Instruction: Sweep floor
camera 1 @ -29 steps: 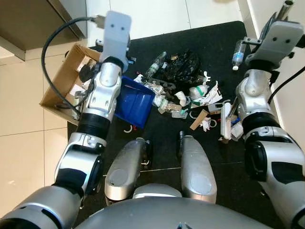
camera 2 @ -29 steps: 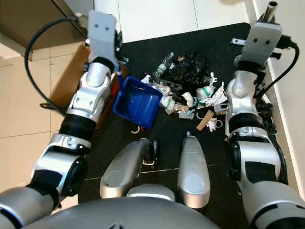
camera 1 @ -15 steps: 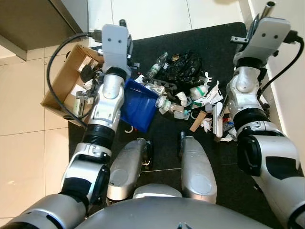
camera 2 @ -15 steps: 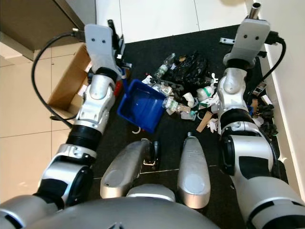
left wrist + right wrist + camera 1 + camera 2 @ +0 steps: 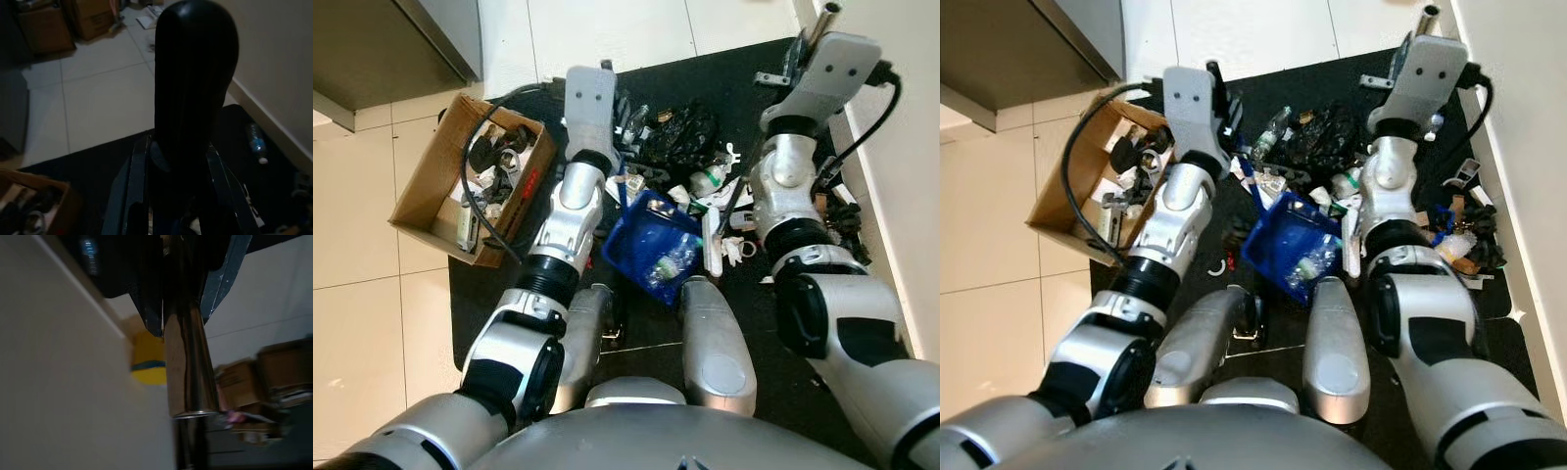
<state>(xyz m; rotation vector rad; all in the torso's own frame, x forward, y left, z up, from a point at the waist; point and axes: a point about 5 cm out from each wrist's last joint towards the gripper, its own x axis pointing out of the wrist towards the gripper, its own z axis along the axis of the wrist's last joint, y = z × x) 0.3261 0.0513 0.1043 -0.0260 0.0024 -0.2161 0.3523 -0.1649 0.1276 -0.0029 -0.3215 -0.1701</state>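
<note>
A blue dustpan point(image 5: 651, 245) lies tilted on the black mat point(image 5: 754, 73), with a few bits of litter point(image 5: 672, 264) inside. Just beyond it is a litter pile point(image 5: 690, 147) of black plastic, wrappers and bottles. My left gripper point(image 5: 179, 161) is shut on the dustpan's black upright handle point(image 5: 193, 83). My right gripper point(image 5: 185, 264) is shut on the broom's chrome pole point(image 5: 188, 362), whose top end point(image 5: 824, 10) sticks up past the wrist. The broom's white head point(image 5: 712, 245) rests against the dustpan's right side.
A cardboard box point(image 5: 431, 196) of junk sits on the tiles at the left. More scraps point(image 5: 1474, 235) lie along the wall on the right, and a plastic bottle point(image 5: 255, 142) lies on the mat. A dark cabinet point(image 5: 391, 49) stands far left. My silver legs point(image 5: 715, 343) are below.
The dustpan has moved right, to the litter pile, and now holds some pieces. The right arm with the broom has swung left against it. The camera view has shifted.
</note>
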